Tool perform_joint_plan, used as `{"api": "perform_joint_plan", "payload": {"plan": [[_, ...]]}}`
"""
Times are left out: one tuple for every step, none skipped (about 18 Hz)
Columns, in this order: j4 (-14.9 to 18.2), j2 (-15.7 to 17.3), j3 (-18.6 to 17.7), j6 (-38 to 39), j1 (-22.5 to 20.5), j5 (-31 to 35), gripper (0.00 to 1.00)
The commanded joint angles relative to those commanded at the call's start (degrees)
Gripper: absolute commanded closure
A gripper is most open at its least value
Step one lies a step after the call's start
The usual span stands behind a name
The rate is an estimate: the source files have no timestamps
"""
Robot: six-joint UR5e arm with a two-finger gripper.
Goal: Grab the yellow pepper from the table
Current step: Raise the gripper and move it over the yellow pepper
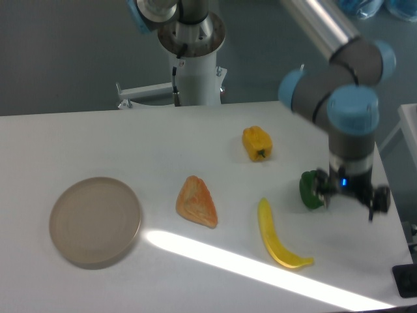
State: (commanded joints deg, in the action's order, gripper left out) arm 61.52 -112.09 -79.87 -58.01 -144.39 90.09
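Yellow pepper (257,143) lies untouched on the surface (98,137), toward the rear right. Gripper (348,195) hangs well apart from it, beside the green pepper (311,189) in the view; jaw state cannot be told through blur. Recommended: reposition above the target, descend squarely across its blocky body.

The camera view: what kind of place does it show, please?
Probably a robotics lab or test bench. A grey and blue robot arm stands at a white table, its gripper raised, beside a green pepper in the view. Toy foods lie spread out: a yellow pepper and a long yellow piece.
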Motion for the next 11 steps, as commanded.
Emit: {"api": "perform_joint_plan", "payload": {"plan": [[0.4,1.8,-2.8,0.1,-0.6,-1.1,0.0],[0.4,3.2,-5.9,0.3,-1.5,-2.3,0.0],[0.4,5.5,-8.8,1.2,-2.6,-3.2,0.0],[0.2,7.5,-11.6,2.4,-3.4,-4.0,0.0],[0.0,8.8,-14.1,3.8,-3.9,-4.7,0.0],[-0.1,9.8,-15.9,5.2,-4.2,-5.1,0.0],[-0.1,10.7,-17.8,6.2,-4.7,-5.1,0.0],[-0.1,11.4,-19.8,7.5,-5.0,-5.2,0.0],[-0.3,12.1,-21.5,9.6,-5.2,-6.1,0.0],[-0.6,12.2,-23.0,11.8,-5.1,-7.4,0.0],[-0.9,12.9,-24.7,12.9,-4.9,-8.1,0.0]]}}
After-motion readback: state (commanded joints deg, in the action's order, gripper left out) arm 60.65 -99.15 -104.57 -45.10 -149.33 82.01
